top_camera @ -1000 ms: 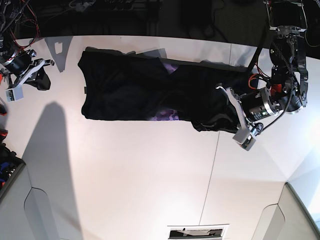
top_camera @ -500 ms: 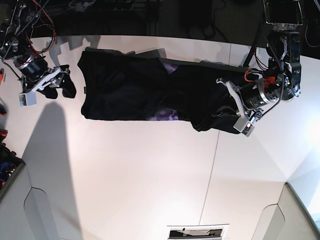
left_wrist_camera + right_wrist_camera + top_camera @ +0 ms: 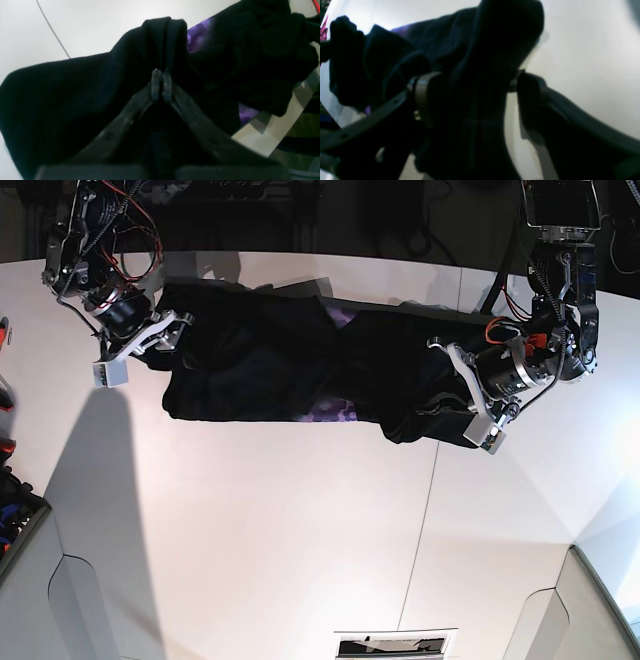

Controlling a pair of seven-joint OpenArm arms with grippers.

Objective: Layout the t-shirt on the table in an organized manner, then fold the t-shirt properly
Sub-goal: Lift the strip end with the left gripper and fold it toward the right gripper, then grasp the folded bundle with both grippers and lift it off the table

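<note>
White table [image 3: 300,520] bears t-shirt [image 3: 270,365]; left gripper [image 3: 161,83] pinches it, right gripper [image 3: 470,82] spread

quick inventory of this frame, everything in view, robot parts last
t-shirt: 1, black with purple print patch, spread in a long crumpled strip across the far side of the table
table: 1, white with thin dark seam, under everything
cables: several, red and black, on the arm at the base view's upper left
left end effector: 1, black, shut on a pinched fold of the t-shirt
right end effector: 1, black, open with cloth between the fingers
</note>
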